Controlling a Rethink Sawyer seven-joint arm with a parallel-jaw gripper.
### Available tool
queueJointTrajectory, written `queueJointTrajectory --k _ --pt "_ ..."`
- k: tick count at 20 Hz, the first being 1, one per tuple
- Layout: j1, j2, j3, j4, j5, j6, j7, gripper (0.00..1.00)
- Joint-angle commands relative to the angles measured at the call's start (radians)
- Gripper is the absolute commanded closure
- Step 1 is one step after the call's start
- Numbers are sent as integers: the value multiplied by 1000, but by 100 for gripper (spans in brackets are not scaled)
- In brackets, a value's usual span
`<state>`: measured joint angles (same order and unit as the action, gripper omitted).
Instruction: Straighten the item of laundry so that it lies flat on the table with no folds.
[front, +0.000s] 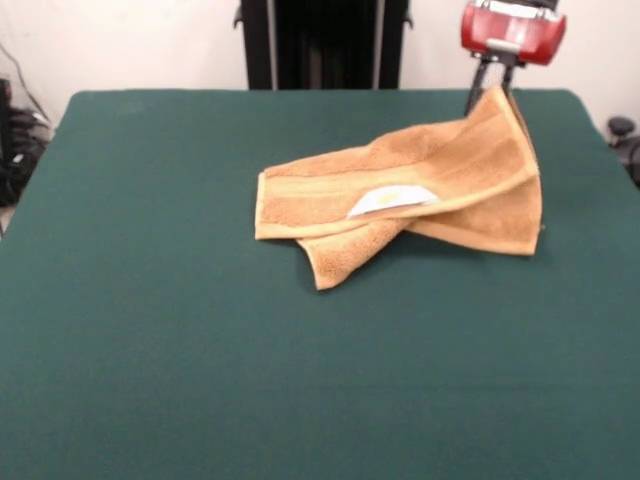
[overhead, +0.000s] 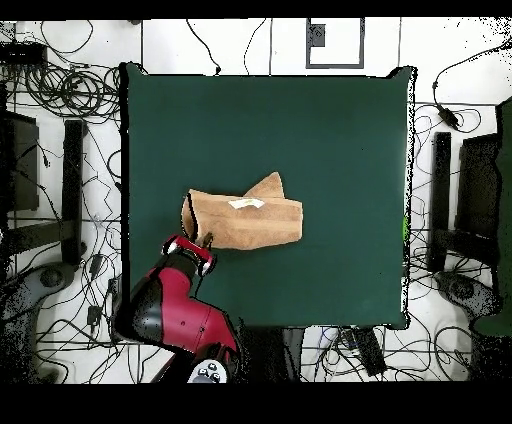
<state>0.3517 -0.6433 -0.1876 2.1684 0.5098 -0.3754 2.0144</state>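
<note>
The orange-tan towel (front: 420, 185) lies crumpled and folded on the green table (front: 150, 300), right of centre in the front view. Its white care label (front: 392, 200) faces up on a fold. One corner is lifted off the table at the far right. My gripper (front: 495, 88) is partly open at that raised corner, under the red wrist (front: 512, 32). In the overhead view the towel (overhead: 245, 222) sits left of centre, with the label (overhead: 246, 203) on top. There the gripper (overhead: 208, 240) is at the towel's lower left edge, at the tip of the red arm (overhead: 170, 305).
The robot's black pedestal (front: 322, 42) stands behind the table's far edge. Cables and dark stands (overhead: 60, 180) lie on the floor around the table. The towel's lifted corner is near the table's far right edge (front: 570, 95).
</note>
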Motion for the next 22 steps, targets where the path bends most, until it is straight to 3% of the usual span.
queueJointTrajectory --k 1,19,22 --pt "17 35 20 5 17 71 159 0" --pt "17 5 12 -15 16 120 138 0" --pt "-54 -62 31 -66 -44 209 75 0"
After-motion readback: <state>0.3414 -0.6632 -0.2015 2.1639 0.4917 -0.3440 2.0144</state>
